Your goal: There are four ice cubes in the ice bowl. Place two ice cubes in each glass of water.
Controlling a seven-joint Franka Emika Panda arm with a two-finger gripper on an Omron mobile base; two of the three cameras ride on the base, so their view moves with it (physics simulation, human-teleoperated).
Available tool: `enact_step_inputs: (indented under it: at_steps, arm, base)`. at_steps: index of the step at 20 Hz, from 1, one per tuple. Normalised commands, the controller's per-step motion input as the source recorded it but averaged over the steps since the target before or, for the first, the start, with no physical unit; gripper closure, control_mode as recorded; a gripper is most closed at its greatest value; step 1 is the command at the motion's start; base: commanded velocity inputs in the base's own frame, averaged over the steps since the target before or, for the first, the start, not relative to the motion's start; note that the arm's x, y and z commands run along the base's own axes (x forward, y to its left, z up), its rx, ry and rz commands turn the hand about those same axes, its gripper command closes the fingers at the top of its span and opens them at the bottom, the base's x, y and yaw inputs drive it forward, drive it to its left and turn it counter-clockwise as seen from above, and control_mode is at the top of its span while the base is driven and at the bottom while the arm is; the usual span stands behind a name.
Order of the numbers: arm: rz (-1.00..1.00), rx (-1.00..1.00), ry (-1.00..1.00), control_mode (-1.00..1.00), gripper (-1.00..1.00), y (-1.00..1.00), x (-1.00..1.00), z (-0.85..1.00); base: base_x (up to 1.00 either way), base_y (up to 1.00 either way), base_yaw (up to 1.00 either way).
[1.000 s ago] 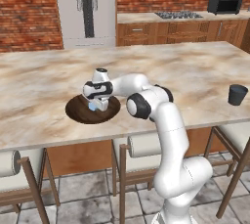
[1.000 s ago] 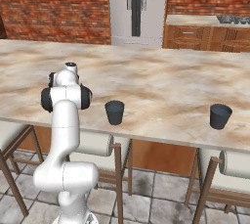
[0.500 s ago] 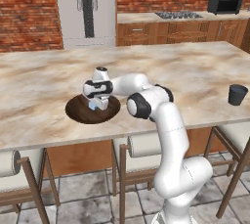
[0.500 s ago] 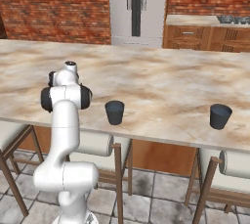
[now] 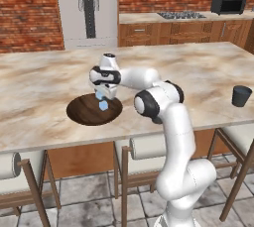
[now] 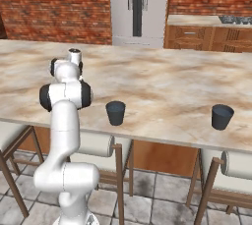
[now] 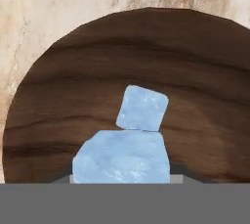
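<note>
Left base view: the fingers (image 5: pixel 101 93) grasp a tiny pale blue glassy ice cube (image 5: pixel 99 95) above the wide, shallow dark brown wooden bowl (image 5: pixel 82 112) on the marble tabletop (image 5: pixel 44 82); a second cube (image 5: pixel 103 105) lies in the bowl. A dark grey-blue tumbler (image 5: pixel 241 95) stands at 3 o'clock.

Right base view: two tumblers (image 6: pixel 115 112) (image 6: pixel 222 116) stand well apart.

Hand view: the held cube (image 7: pixel 122 157) sits at 6 o'clock, the other (image 7: pixel 142 107) above it.

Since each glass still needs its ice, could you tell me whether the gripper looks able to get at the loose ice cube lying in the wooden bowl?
Probably not right away: the gripper is already shut on an ice cube, though the loose ice cube lies unobstructed in the ice bowl.
</note>
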Motion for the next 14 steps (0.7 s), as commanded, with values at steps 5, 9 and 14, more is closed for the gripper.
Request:
enact_step_inputs:
  at_steps: [5,9,14]
  arm:
    - [0.07,0.0,0.0,-1.0,1.0,-0.83,-0.32,0.62]
    - [0.08,0.0,0.0,-1.0,1.0,-0.91,-0.37,0.51]
    - [0.11,-0.04,0.0,-1.0,1.0,-0.98,-0.5,0.38]
  base:
    - [0.0,0.0,0.0]
    - [0.0,0.0,0.0]
    - [0.0,0.0,0.0]
